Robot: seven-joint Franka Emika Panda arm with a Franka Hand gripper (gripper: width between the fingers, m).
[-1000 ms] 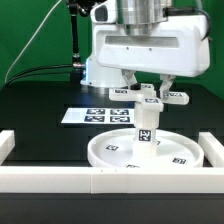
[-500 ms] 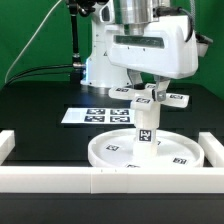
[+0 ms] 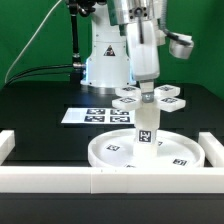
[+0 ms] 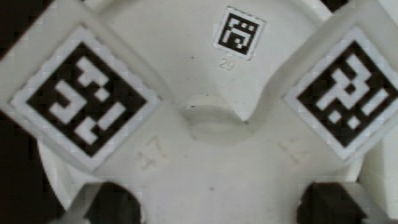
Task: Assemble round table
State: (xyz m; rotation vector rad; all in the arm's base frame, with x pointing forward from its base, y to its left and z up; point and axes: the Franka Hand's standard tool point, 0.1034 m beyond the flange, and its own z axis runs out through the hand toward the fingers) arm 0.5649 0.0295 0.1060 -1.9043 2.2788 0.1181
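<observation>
The large round disc lies flat on the black table. The short cylinder leg stands upright on its middle. The flat cross-shaped base sits level on top of the leg. My gripper comes straight down onto the cross's centre and is shut on it. In the wrist view the cross-shaped base fills the picture, with its tagged arms spread out. My gripper has its dark fingertips on either side of the part.
The marker board lies behind the disc. The long white border rail runs along the front, with side pieces at the exterior view's left and right. The arm's white pedestal stands at the back.
My hand has turned about its vertical axis from broadside to edge-on. The cross-shaped base has turned with it on top of the leg. Disc and leg stay in place.
</observation>
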